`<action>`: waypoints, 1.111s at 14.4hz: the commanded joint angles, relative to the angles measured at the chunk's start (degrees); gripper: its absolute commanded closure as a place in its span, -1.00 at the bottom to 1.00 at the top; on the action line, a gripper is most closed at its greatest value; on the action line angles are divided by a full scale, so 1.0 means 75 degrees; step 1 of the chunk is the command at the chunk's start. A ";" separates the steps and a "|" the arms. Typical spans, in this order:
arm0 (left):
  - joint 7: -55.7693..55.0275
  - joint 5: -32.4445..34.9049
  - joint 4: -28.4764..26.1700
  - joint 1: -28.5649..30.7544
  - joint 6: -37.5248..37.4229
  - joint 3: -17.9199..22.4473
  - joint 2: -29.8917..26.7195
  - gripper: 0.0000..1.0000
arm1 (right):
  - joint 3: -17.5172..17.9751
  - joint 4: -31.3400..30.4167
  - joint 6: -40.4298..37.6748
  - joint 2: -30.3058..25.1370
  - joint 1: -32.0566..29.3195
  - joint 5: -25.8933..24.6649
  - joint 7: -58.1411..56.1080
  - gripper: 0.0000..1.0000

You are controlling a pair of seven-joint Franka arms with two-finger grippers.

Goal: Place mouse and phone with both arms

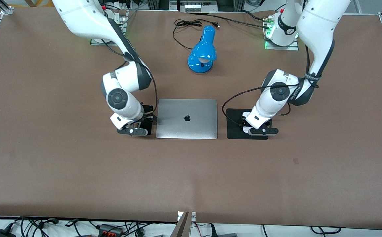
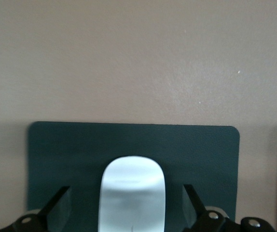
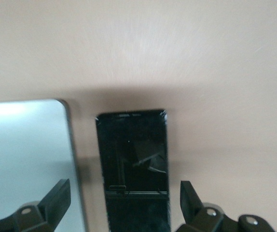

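Your left gripper (image 2: 129, 212) is spread around the mouse (image 2: 131, 193) on its pad (image 2: 80, 145); your right gripper (image 3: 124, 208), spread, straddles the phone (image 3: 132, 164) beside the laptop (image 1: 187, 118), mid-table.

Both arms, the left arm (image 1: 278, 95) and the right arm (image 1: 122, 92), are glossy white with rounded links, dark grey joint bands and round dark joint caps. Black cables trail along each. Their jaws are matt black, with small silver screws.
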 commanded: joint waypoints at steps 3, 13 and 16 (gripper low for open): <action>0.0402 0.0142 0.1786 0.0032 -0.4074 0.0042 -0.0908 -1.00 | -0.0022 0.2114 -0.2489 -0.0338 -0.0727 -0.0049 -0.1162 -1.00; 0.3508 -0.0265 0.5657 0.1858 -0.8991 -0.0064 -0.1130 -1.00 | 0.0071 0.3712 -0.4438 -0.1274 -0.2683 -0.0214 -0.2873 -1.00; 0.3767 -0.1657 0.5602 0.2165 -0.9813 0.0695 -0.1444 -1.00 | 0.0492 0.3642 -0.4474 -0.1556 -0.3725 -0.0260 -0.3588 -1.00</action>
